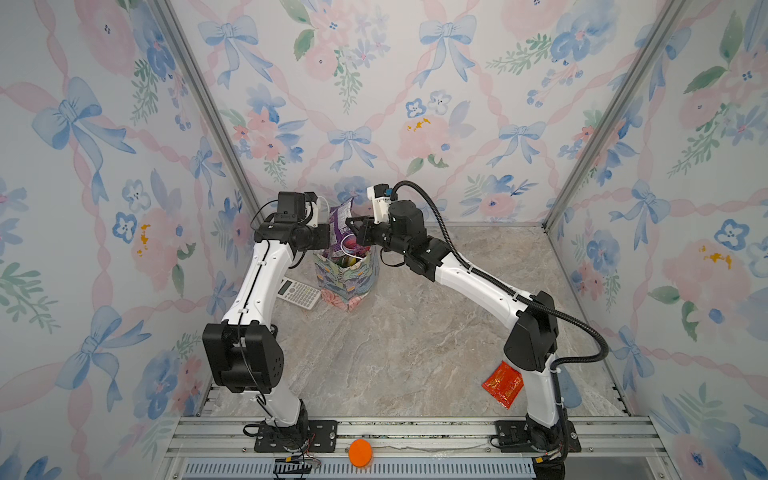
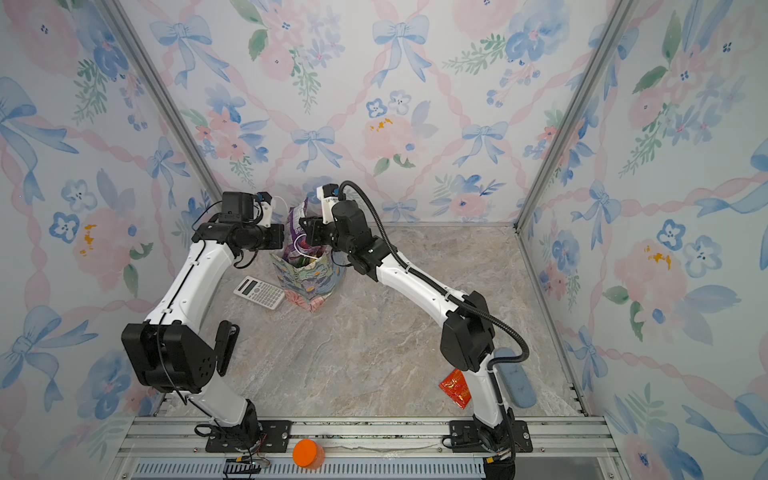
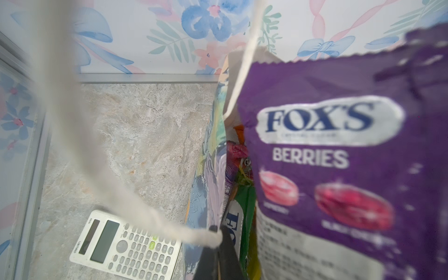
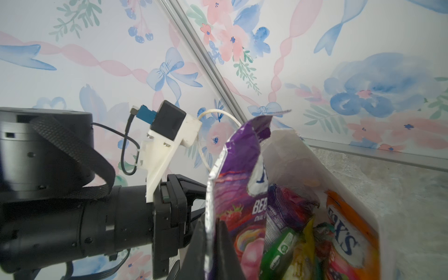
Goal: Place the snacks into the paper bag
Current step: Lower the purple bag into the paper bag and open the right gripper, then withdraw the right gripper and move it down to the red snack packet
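Note:
The floral paper bag (image 1: 347, 286) (image 2: 305, 284) stands upright at the back of the table. A purple FOX'S Berries packet (image 1: 340, 218) (image 3: 339, 169) stands in its mouth, its top well above the rim. My right gripper (image 1: 353, 226) (image 4: 211, 224) is shut on that packet's side edge. My left gripper (image 3: 219, 231) is shut on the bag's near rim, where the white cord handle (image 3: 72, 145) joins it. Green (image 4: 278, 252) and orange (image 4: 346, 242) packets lie inside the bag. A red sachet (image 1: 503, 384) (image 2: 455, 386) lies by the right arm's base.
A grey-white calculator (image 1: 299, 293) (image 3: 126, 244) lies just left of the bag, under the left arm. An orange disc (image 1: 360, 453) sits on the front rail. A pale blue oblong pad (image 2: 515, 382) lies behind the right arm. Floral walls close three sides.

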Action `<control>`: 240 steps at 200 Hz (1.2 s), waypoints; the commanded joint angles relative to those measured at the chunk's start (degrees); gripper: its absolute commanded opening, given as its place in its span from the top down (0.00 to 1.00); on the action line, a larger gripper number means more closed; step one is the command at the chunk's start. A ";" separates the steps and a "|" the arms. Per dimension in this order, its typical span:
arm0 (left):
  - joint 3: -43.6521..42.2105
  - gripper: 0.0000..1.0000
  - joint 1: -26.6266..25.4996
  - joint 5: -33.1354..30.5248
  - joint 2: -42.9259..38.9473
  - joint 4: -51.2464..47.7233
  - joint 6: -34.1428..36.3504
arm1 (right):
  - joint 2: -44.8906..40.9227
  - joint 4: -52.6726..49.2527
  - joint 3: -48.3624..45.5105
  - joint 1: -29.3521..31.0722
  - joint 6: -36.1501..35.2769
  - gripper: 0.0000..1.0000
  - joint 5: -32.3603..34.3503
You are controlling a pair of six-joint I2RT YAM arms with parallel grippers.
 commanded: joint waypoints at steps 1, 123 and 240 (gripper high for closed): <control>-0.89 1.00 0.17 1.09 -0.55 -1.06 0.07 | 1.20 2.13 3.20 0.16 2.08 1.00 -1.67; -0.99 1.00 0.21 0.93 -0.22 -1.04 0.15 | -8.58 2.37 -6.48 -1.47 -0.77 0.02 4.12; -0.97 1.00 0.21 0.57 0.04 -1.06 0.06 | -35.13 -14.00 -38.52 -9.42 -7.40 0.03 18.24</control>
